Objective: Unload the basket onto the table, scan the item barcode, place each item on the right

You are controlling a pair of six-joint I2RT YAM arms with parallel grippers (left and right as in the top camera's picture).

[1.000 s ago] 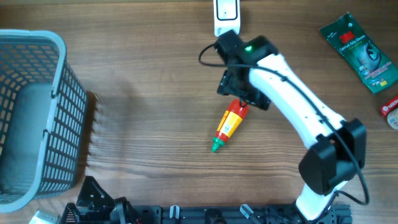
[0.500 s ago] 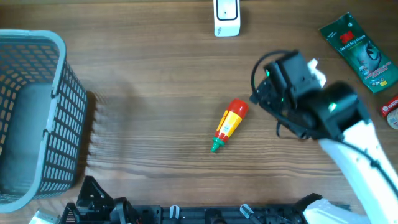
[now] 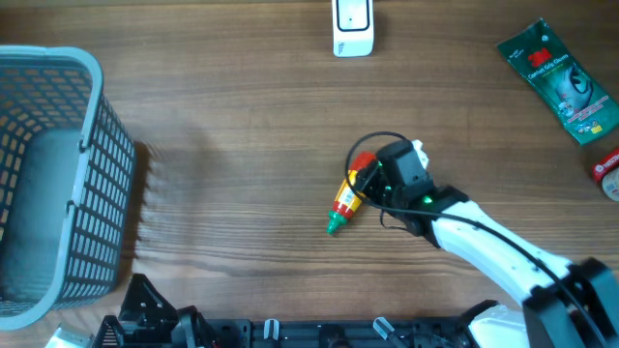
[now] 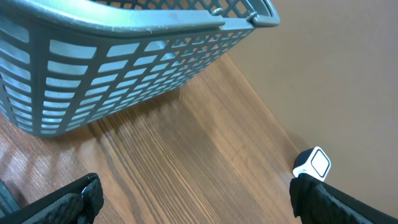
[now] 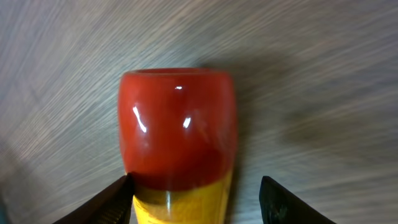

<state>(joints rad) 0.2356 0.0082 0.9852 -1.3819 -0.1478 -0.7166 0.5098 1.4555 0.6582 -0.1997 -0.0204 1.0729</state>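
- The bottle (image 3: 345, 201) lies on its side near the middle of the table (image 3: 242, 126), with its green cap toward the near left and its red base toward the far right.
- The right gripper (image 3: 375, 176) sits at the red base. Its fingers (image 5: 107, 200) stand open on either side, one right at the bottle's side, the other with a gap.
- The left gripper (image 4: 196, 191) is spread wide and empty, near the grey basket (image 4: 137, 56) on the left.
- The white scanner (image 3: 352, 27) stands at the far edge.
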